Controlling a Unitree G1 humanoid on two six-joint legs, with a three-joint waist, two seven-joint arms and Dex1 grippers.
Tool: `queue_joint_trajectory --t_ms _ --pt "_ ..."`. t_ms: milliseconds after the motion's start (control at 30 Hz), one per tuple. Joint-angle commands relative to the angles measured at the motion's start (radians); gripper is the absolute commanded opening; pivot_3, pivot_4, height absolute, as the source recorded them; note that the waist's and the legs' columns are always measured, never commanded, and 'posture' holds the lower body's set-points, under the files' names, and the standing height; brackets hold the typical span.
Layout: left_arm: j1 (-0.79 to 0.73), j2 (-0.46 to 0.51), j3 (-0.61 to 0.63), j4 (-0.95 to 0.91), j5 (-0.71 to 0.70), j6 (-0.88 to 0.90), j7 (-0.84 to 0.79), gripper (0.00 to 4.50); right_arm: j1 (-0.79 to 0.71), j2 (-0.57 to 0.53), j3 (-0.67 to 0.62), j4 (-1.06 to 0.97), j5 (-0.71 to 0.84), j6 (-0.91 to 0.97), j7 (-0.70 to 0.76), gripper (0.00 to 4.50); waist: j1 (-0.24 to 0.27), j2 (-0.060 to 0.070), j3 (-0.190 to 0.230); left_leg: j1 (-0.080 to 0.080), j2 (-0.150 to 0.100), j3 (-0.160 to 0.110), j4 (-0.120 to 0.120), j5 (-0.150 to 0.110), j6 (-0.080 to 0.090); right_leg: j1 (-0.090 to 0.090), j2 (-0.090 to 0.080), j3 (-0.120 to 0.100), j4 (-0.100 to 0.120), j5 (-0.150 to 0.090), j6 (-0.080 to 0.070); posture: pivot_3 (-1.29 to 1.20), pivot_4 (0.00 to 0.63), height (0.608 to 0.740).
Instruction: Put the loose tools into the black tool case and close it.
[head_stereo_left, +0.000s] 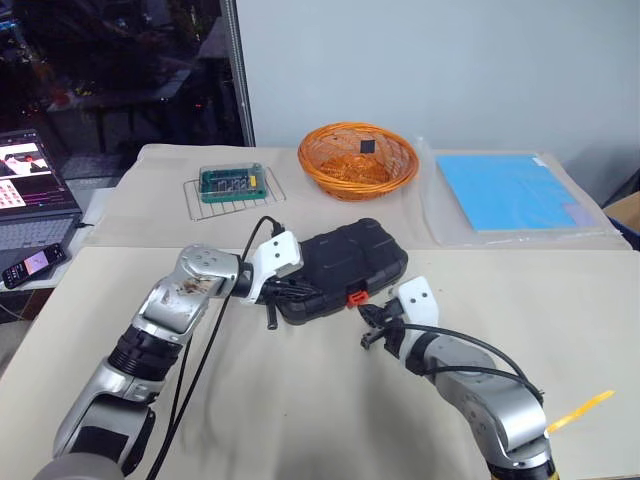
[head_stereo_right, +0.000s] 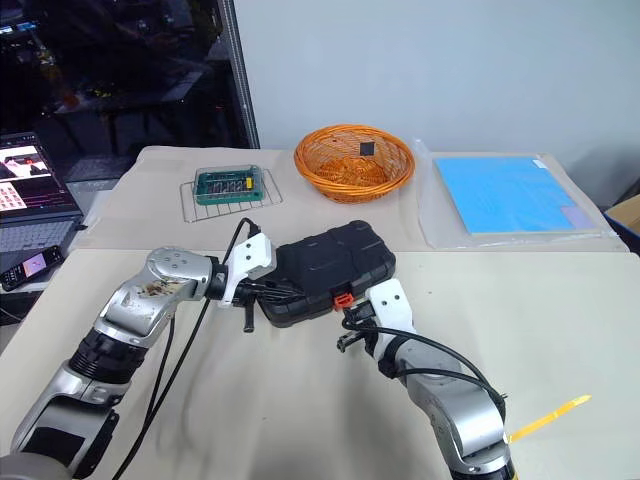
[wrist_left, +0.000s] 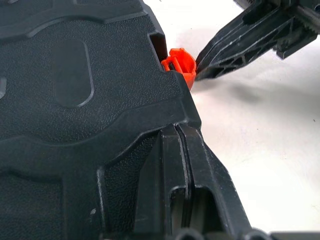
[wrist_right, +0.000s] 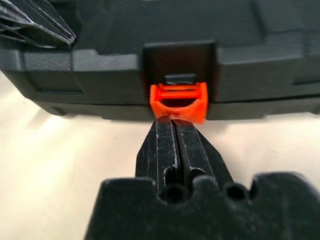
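The black tool case lies closed on the cream table, its small orange latch on the near edge. My left gripper is shut and rests along the case's near left corner; its fingers slant down over the lid. From the near side, my right gripper is shut with its tips touching the underside of the orange latch. It is also seen as a black wedge beside the latch. The loose tools are out of view.
An orange woven basket stands behind the case. A small green box sits on a wire rack at the back left, a blue sheet in a clear sleeve at the back right. A laptop and phone lie off the table's left edge.
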Motion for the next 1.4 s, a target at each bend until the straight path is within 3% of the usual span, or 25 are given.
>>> queue_joint_trajectory --t_ms 33,200,1400 --pt "0.049 0.007 -0.069 0.029 0.035 0.051 0.006 0.00 -0.058 0.015 0.001 -0.020 -0.002 -0.032 -0.004 0.09 -0.001 0.000 0.000 0.000 0.000 0.000 0.000 0.000 0.000 0.000 0.000 0.000 0.000 0.000 0.000 0.00 0.150 0.740" --pt "0.053 0.006 -0.073 0.020 0.030 0.058 0.014 0.00 -0.088 0.024 0.012 0.012 -0.013 -0.044 0.000 0.09 -0.003 0.000 0.000 0.001 0.000 0.000 0.000 -0.003 -0.007 0.000 0.000 0.000 0.001 0.000 0.000 0.00 0.150 0.740" --pt "0.086 0.024 -0.115 -0.012 0.037 0.101 0.040 0.00 -0.212 0.049 0.020 0.053 -0.015 -0.036 0.002 0.09 -0.029 -0.001 0.001 -0.001 0.001 0.001 -0.002 0.002 -0.003 -0.005 0.003 0.001 0.002 0.001 -0.002 0.00 0.150 0.740"
